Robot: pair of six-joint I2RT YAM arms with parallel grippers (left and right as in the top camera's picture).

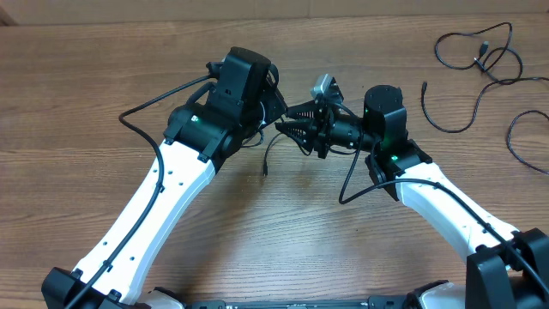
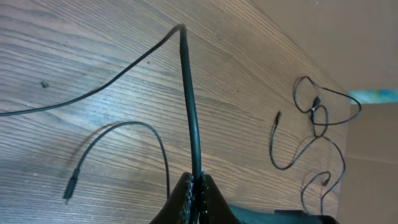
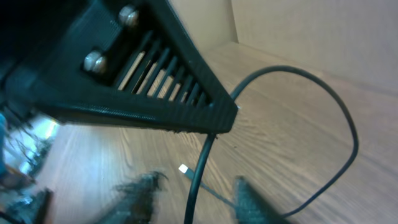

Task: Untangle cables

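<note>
Pressed together at the foot of the left wrist view, the left hand (image 2: 196, 180) pinches one thin black cable (image 2: 191, 106). It rises from the fingers, bends sharply and runs off the left edge across the bench (image 2: 74, 50). Two white arms (image 1: 163, 197) meet mid-bench. The right hand (image 3: 196, 193), blurred, stands spread, the cable passing down between its fingers with a gap on either side. Loose cables (image 1: 480, 53) lie well apart at the far right corner, at least two, though their crossings are too tangled to count surely. One is cut off by the right edge.
</note>
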